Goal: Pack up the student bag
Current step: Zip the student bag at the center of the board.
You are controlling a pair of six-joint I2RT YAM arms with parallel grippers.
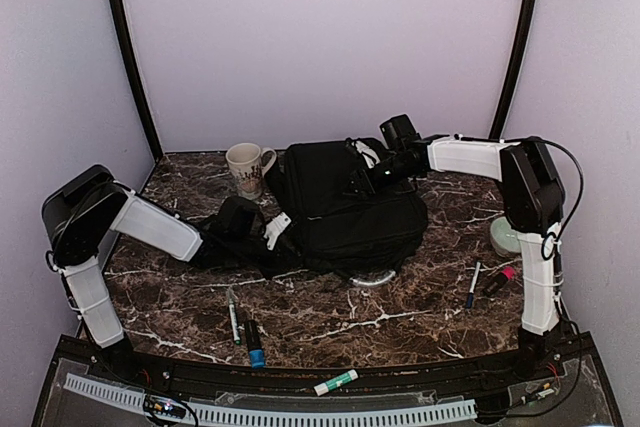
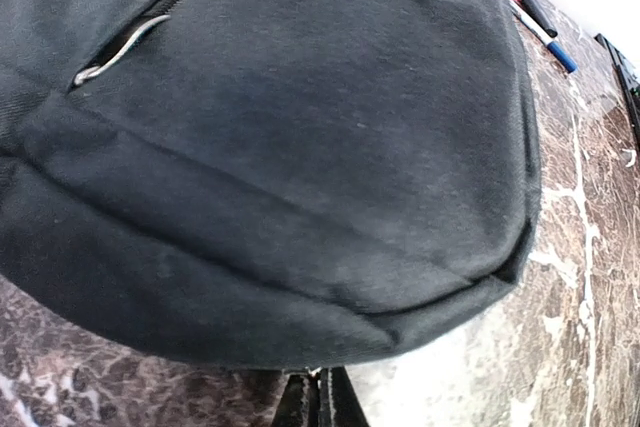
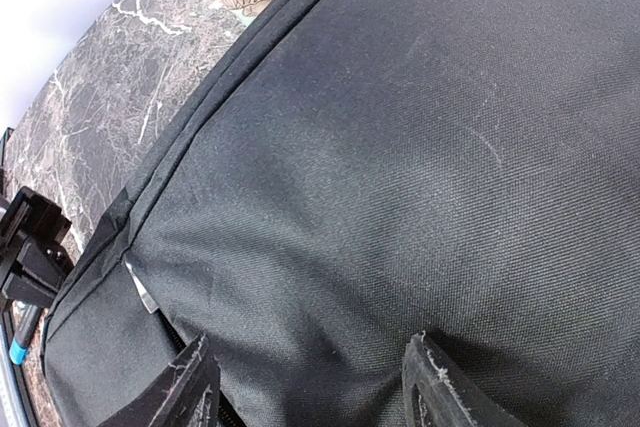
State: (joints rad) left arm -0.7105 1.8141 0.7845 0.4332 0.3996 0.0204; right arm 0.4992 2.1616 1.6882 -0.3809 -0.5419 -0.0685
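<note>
The student bag, a big black fabric backpack, lies flat in the middle of the marble table. My left gripper is at its left edge. In the left wrist view the bag fills the frame, and the gripper is shut with its tips pinched on the bag's bottom seam. A metal zipper pull shows at upper left. My right gripper is over the bag's far end. It stands open just above the fabric, with another zipper pull to its left.
A patterned mug stands at the bag's far left. Two pens lie near the front left and a green-capped marker on the front ledge. A blue pen, a pink marker and a pale round object lie at right.
</note>
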